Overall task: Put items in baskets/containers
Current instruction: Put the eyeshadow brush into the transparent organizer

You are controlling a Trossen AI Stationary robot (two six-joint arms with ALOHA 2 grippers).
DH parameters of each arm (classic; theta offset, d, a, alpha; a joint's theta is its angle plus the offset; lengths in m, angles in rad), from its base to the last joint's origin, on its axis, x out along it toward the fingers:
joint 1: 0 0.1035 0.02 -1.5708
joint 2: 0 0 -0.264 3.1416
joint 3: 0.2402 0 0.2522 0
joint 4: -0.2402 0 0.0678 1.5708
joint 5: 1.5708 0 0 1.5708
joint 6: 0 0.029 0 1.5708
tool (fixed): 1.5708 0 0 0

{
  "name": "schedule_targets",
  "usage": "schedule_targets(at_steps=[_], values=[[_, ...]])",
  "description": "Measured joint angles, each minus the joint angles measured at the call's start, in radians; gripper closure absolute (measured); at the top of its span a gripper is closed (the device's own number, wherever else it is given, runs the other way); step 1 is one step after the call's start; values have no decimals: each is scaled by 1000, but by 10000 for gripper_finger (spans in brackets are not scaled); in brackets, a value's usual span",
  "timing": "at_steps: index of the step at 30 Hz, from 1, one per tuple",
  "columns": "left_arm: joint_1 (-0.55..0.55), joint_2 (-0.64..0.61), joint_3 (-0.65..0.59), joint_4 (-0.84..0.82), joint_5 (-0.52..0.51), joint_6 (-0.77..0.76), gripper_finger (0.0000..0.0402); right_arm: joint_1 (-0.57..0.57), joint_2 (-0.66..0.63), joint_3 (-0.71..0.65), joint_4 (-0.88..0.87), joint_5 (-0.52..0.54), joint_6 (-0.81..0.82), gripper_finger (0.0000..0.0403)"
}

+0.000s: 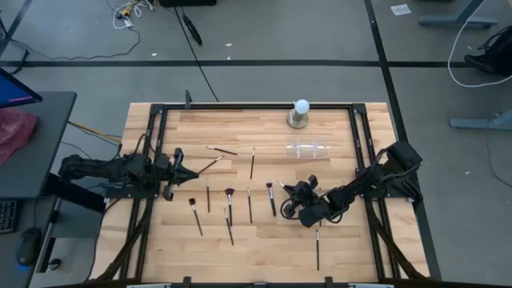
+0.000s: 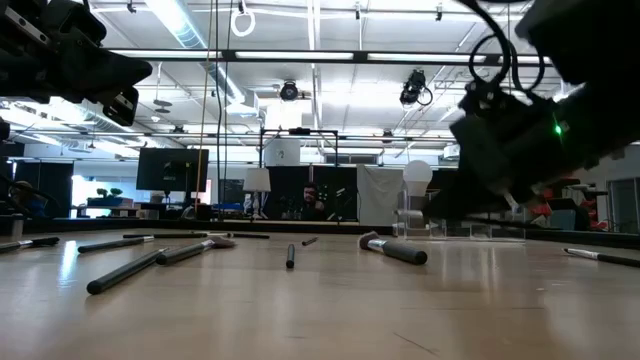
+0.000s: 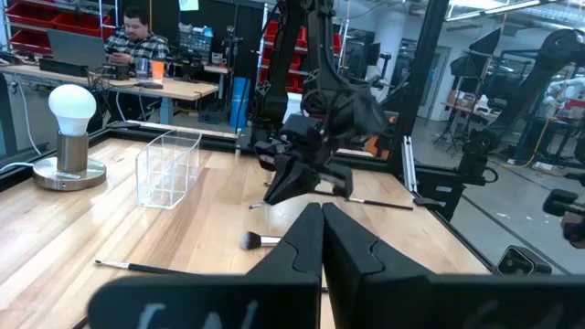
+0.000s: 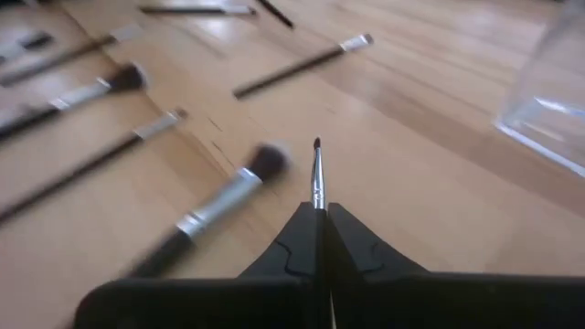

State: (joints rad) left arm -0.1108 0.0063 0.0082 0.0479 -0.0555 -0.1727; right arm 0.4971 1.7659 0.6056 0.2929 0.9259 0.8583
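Note:
Several thin dark makeup brushes [image 1: 249,204] lie flat on the wooden table, most in a loose row at mid-table and one [image 1: 317,249] nearer the front edge. The clear plastic tray [image 1: 308,150] stands toward the far right, also seen in the left wrist view [image 3: 168,168]. My right gripper [image 1: 290,194] is at mid-table, right of the row, shut on one fine brush [image 4: 317,174]. My left gripper [image 1: 190,174] hovers at the table's left side, shut [image 3: 322,219] and holding nothing. My right gripper pinches the fine brush between its two fingertips, on the handle just behind the silver ferrule [image 4: 318,194]. The fingers lie along the brush, and its small dark tip [image 4: 317,143] sticks out ahead of them. The handle behind the grip is hidden by the fingers.
A white ball on a grey round base [image 1: 300,113] stands at the far edge, next to the tray. A thicker brush with a silver ferrule [image 4: 219,203] lies just beside the held brush. Black frame rails [image 1: 240,105] edge the table. People sit at desks in the room beyond.

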Motion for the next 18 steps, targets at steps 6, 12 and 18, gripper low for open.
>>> schedule_targets(at_steps=[6, 12, 18], values=[[0, 0, 0, 40, 0, -3, 399, 12, -26, 1, 262, -72, -231, 396], [0, 9, 0, 89, -15, -83, 399, 13, -26, 3, 548, -187, -469, 396], [-38, 164, 0, 274, 10, -28, 399, 5, -27, 3, 826, -278, -662, 396]])
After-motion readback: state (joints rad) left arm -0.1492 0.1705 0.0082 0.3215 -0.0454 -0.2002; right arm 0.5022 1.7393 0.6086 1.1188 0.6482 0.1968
